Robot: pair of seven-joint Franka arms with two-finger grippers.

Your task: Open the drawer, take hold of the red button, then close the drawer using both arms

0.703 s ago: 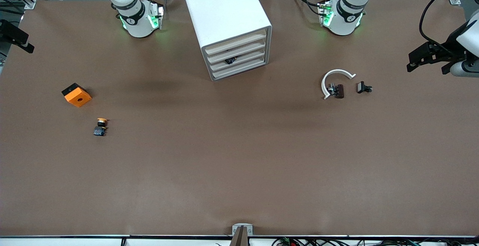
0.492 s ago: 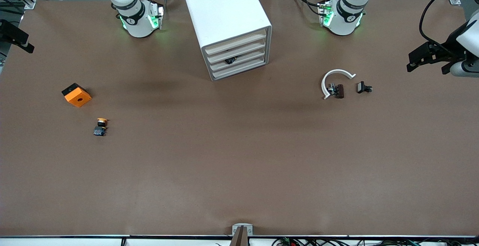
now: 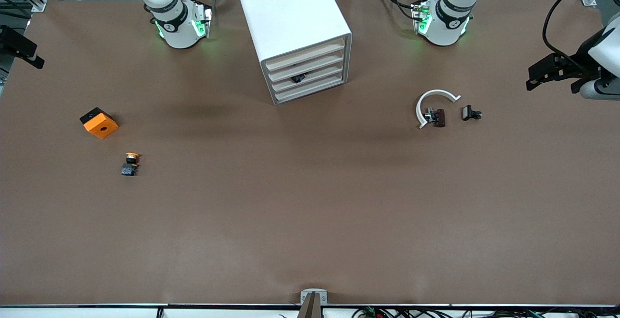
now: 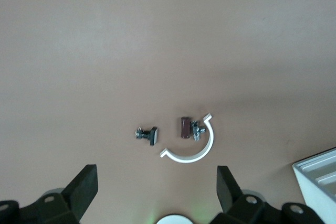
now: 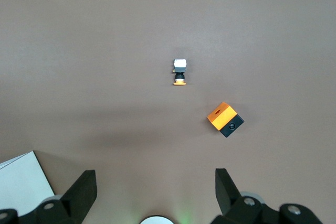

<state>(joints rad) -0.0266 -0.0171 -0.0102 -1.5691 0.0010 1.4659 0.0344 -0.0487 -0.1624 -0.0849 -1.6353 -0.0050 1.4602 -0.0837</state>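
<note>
The white cabinet (image 3: 290,22) stands at the robots' edge of the table, between the two arm bases. Its four beige drawer fronts (image 3: 306,73) are all shut. A small black piece (image 3: 298,78) sits on the third front from the top. The red-capped button is hidden. My left gripper (image 3: 535,78) hangs high over the left arm's end of the table, open and empty; the left wrist view shows its own jaws (image 4: 156,174) spread wide. My right gripper (image 3: 26,52) hangs high over the right arm's end, open and empty (image 5: 155,178).
An orange cube with a hole (image 3: 99,123) (image 5: 224,119) and an orange-yellow capped button (image 3: 130,163) (image 5: 180,72) lie toward the right arm's end. A white arc (image 3: 436,105) (image 4: 191,148), a brown piece (image 3: 439,117) and a small black part (image 3: 470,113) lie toward the left arm's end.
My left gripper has drifted very slightly. Nothing on the table has moved and the drawers stay shut.
</note>
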